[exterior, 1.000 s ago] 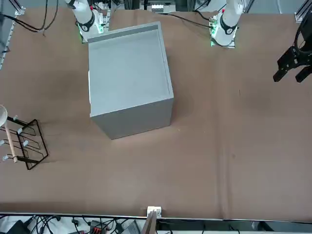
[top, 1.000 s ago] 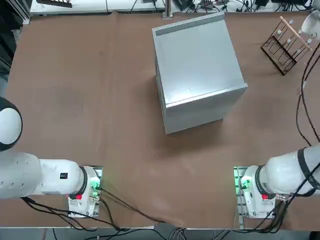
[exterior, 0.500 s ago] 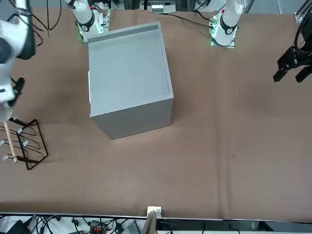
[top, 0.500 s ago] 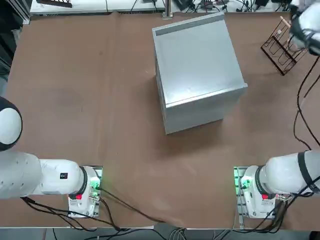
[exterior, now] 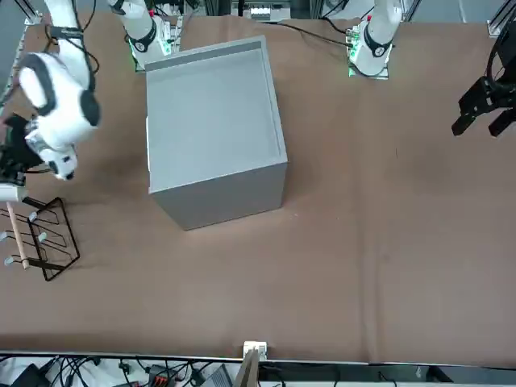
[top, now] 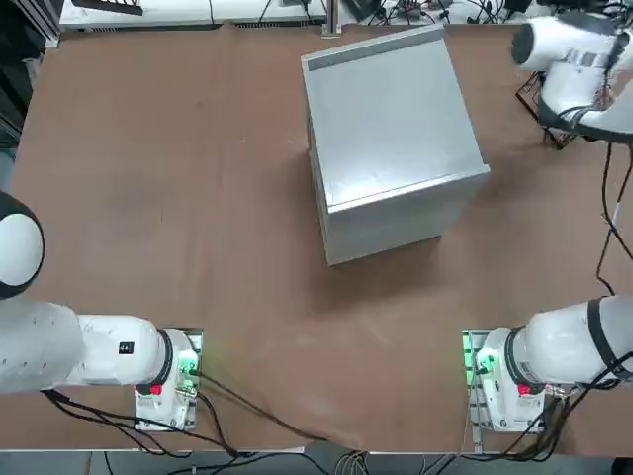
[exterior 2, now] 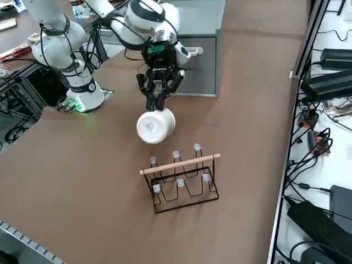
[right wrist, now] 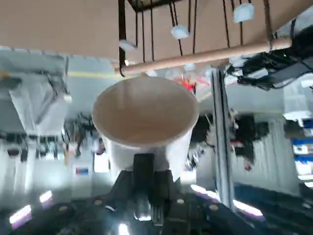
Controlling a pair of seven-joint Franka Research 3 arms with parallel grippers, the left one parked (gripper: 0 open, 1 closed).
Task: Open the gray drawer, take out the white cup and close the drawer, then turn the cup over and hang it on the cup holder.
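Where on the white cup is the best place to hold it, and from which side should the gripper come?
By its handle, from the handle side, as the right gripper does now: shut on the white cup, whose open mouth points toward the cup holder, so a peg can enter freely.

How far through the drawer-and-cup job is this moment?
Done: the drawer looks shut, flush in the cabinet, and the cup is out. In hand: the right claw is shut on the cup, holding it in the air near the holder with its mouth facing the pegs. Left: hanging the cup on a peg and letting go.
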